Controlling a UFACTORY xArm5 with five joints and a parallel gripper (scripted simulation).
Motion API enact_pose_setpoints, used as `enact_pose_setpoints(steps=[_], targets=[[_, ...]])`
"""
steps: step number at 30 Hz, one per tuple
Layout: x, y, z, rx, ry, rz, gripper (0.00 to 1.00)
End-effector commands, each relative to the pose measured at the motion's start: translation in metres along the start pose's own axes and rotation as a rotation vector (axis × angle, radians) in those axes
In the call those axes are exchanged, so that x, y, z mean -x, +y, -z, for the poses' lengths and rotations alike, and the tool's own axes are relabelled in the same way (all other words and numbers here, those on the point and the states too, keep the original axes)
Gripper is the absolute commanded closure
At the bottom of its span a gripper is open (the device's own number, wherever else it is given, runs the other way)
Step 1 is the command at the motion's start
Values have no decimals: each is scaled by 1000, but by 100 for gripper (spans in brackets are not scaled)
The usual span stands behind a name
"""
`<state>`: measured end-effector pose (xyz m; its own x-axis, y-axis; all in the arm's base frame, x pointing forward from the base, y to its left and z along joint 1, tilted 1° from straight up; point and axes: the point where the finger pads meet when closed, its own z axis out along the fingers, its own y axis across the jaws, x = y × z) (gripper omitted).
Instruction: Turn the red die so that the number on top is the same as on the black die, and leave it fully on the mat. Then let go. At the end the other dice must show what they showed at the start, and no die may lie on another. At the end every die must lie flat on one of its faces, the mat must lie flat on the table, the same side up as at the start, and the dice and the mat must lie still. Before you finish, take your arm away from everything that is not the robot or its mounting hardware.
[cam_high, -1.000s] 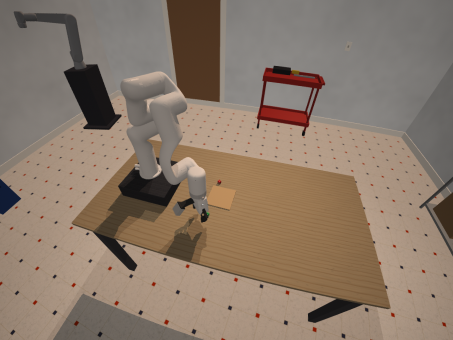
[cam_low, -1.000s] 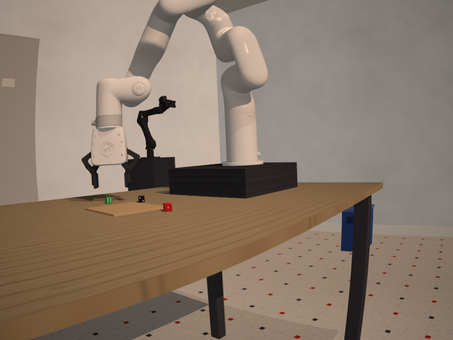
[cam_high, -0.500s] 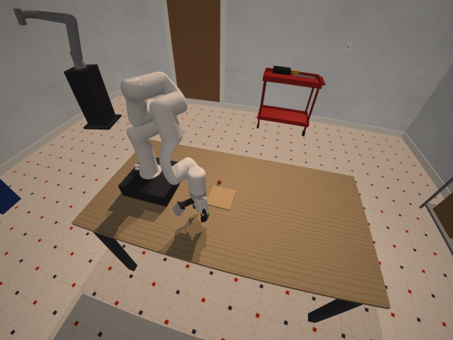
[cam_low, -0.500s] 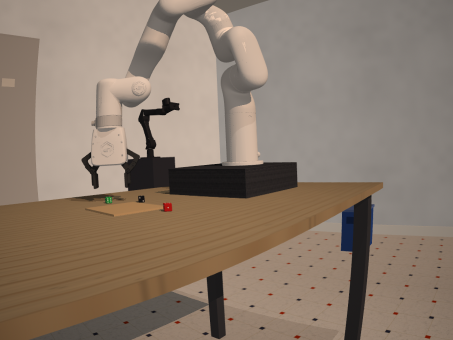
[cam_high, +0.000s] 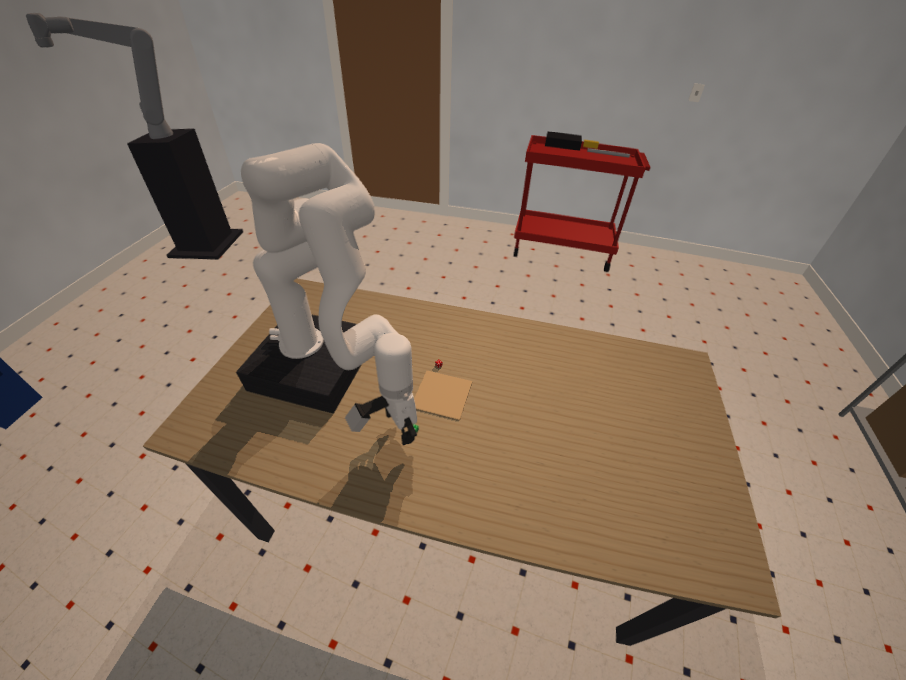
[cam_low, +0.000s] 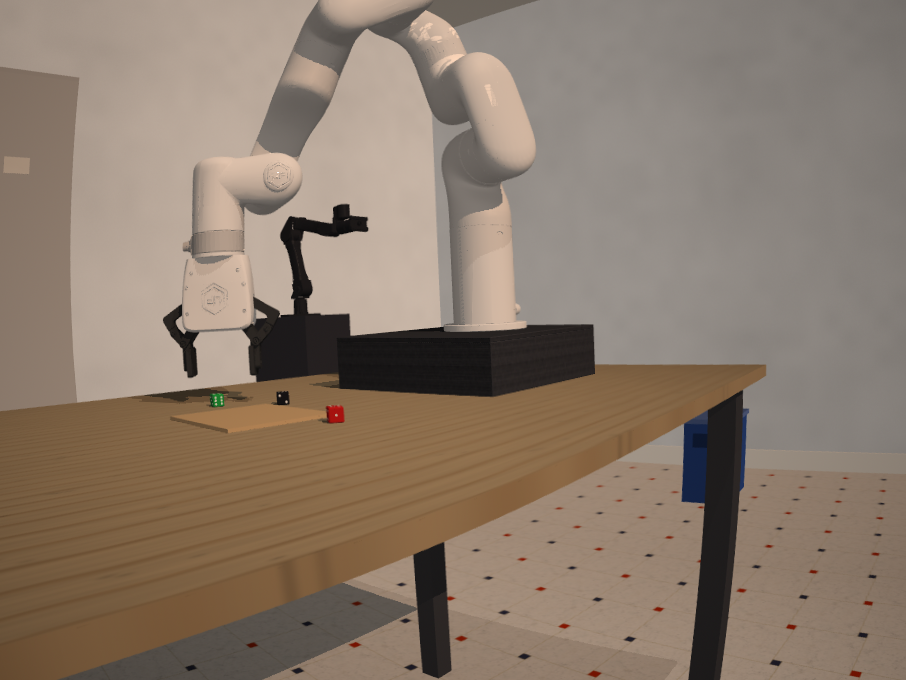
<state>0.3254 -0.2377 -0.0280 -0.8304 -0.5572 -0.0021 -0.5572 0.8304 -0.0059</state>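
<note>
The red die (cam_low: 335, 413) lies on the table just off one edge of the tan mat (cam_low: 248, 418); it also shows in the top view (cam_high: 438, 363), beyond the far edge of the mat (cam_high: 443, 395). The black die (cam_low: 282, 397) lies on the table behind the mat; the arm hides it in the top view. The green die (cam_low: 217, 399) (cam_high: 415, 428) lies on the table off the mat, and shows as a green speck by the fingers. My gripper (cam_low: 222, 363) is open and empty, hanging a short way above the green die; it also shows in the top view (cam_high: 408, 433).
The arm's black base block (cam_low: 468, 357) stands on the table behind the dice. A red cart (cam_high: 581, 193) and a black pedestal with a grey arm (cam_high: 182, 191) stand on the floor away from the table.
</note>
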Motion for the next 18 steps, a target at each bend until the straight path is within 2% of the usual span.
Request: enact_pose_setpoints(steps=[1,11,18], targets=[[0,-1,1,-3,-1,0,0],[1,4,1,-3,-1,0,0],[2,43,1,-3,-2,0,0]])
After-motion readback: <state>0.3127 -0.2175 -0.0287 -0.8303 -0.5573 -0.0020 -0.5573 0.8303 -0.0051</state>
